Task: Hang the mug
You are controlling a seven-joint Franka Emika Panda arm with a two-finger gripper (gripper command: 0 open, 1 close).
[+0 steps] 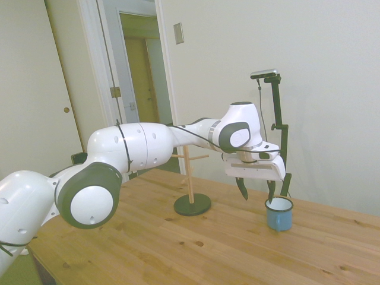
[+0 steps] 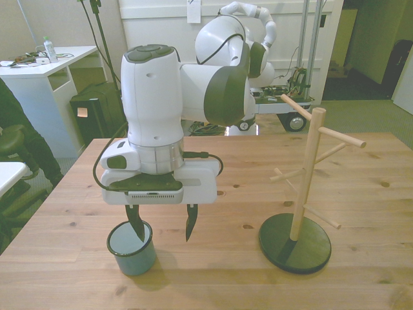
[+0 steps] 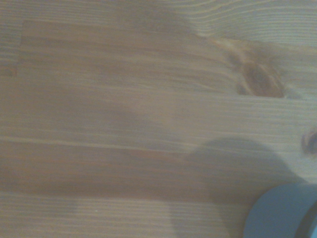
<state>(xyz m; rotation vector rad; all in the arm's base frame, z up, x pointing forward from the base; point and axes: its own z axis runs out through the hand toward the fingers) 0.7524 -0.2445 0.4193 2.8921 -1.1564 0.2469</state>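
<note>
My gripper (image 2: 162, 225) hung with jaws spread wide, one finger (image 2: 136, 223) dipping inside the mug (image 2: 132, 248), the other outside it, clear of the wall. The mug stood upright on the table (image 2: 213, 271) in the lower left of the front view, at lower right of the side view (image 1: 279, 214). The peg stand (image 2: 301, 187) stood well apart, lower right in the front view.
</note>
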